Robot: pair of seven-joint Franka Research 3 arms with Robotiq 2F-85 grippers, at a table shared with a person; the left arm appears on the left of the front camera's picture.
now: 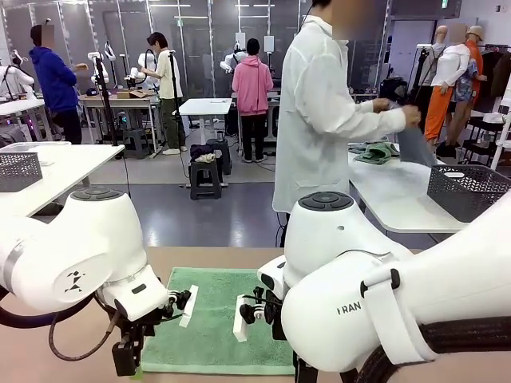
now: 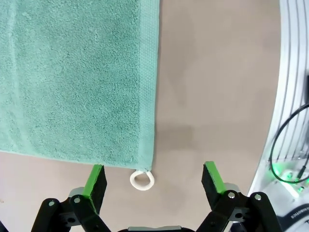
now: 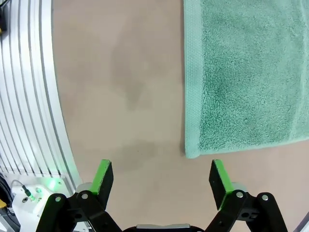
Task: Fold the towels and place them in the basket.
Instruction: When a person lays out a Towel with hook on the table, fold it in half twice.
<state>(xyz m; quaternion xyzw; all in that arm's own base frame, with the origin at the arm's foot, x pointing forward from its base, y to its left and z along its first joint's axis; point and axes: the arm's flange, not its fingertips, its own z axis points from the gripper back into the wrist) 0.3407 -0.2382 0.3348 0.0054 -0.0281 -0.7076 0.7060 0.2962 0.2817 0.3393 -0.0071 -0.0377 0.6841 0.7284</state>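
Beyond the work area stretches a big lab hall with white tables and several people standing at them. Nearest the camera lies a tan, matte tabletop [image 1: 231, 259], and over it loom the two bulky white robot arms, the left one [image 1: 80, 247] and the right one [image 1: 375, 295], both bent low over the surface. At the far side stands a person in a long white coat [image 1: 319, 112], turned toward a neighbouring white table [image 1: 391, 199], one hand [image 1: 411, 116] on a hanging piece of grey fabric [image 1: 415, 145]. Flat on the tan tabletop, between the two arms, lies a mint green terry towel [image 1: 215, 319], spread open and unfolded. On the neighbouring white table, well apart from the towel, sits a dark charcoal rectangular basket with lattice-perforated sides [image 1: 467, 190]. In the left wrist view the left gripper [image 2: 153, 176] hangs over the towel's [image 2: 72, 82] near corner with its jaws spread wide and nothing between them; one green-padded finger [image 2: 95, 181] sits just off the towel's edge. In the right wrist view the right gripper [image 3: 161, 175] is likewise spread wide and empty, above bare table just beside another corner of the towel [image 3: 246, 72]. A small cream-white loop [image 2: 142, 181] juts from the towel's corner, lying on the table between the left gripper's fingers.
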